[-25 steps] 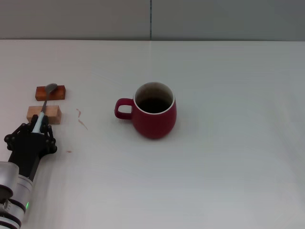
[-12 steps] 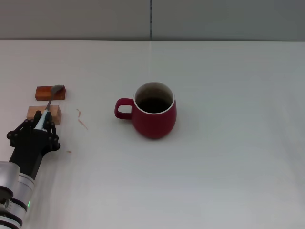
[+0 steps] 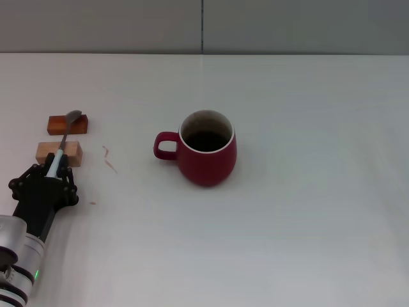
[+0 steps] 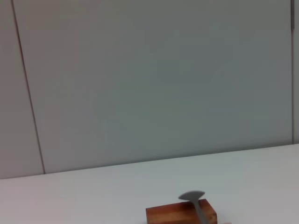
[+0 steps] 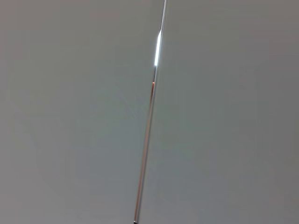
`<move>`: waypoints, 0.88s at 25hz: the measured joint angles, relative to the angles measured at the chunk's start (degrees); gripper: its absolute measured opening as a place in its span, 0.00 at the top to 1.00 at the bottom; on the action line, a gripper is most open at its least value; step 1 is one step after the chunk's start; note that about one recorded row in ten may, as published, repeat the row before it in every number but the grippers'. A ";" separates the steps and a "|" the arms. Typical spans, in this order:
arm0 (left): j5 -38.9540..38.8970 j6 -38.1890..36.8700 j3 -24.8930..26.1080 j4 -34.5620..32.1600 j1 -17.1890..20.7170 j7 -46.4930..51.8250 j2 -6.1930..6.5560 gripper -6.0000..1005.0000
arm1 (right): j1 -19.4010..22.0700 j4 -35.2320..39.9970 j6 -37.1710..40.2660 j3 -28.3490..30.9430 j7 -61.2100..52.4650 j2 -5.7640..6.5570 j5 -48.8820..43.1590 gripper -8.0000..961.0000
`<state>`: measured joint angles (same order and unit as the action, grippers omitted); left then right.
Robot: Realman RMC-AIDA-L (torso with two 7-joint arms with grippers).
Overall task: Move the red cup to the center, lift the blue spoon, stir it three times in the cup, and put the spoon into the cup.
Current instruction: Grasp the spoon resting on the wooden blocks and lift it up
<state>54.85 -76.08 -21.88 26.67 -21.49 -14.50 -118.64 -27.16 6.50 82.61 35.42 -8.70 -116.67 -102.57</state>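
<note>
The red cup (image 3: 206, 157) stands upright near the middle of the table, its handle pointing to my left. The blue spoon (image 3: 64, 136) lies at the far left, its grey bowl over a red-brown wooden block (image 3: 57, 123) and its neck crossing a pale wooden block (image 3: 73, 153). My left gripper (image 3: 54, 170) is shut on the spoon's light-blue handle, just in front of the pale block. The left wrist view shows the spoon bowl (image 4: 191, 196) above the red-brown block (image 4: 177, 215). My right gripper is out of view.
Small reddish marks (image 3: 110, 160) lie on the white table (image 3: 307, 224) between the blocks and the cup. A grey wall (image 3: 287, 25) runs along the far edge. The right wrist view shows only the wall.
The spoon's bowl swung slightly right over the red-brown block, then back left. My left gripper shifted a little with it. The cup has not moved.
</note>
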 joint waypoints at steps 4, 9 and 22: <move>0.00 0.64 0.00 -0.30 0.06 0.00 -0.07 0.83 | 0.00 0.00 0.01 0.00 0.00 -0.13 0.00 0.34; -0.01 -0.69 0.00 0.02 0.18 0.00 -0.10 0.83 | 0.00 0.00 0.06 0.01 0.00 -0.16 0.00 0.34; 0.08 -1.62 0.60 0.61 0.38 0.07 0.07 0.83 | 0.00 0.00 0.10 0.01 0.00 -0.25 0.00 0.34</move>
<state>54.93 -77.70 -21.28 27.28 -21.10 -14.43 -118.57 -27.16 6.50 82.71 35.42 -8.70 -116.91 -102.57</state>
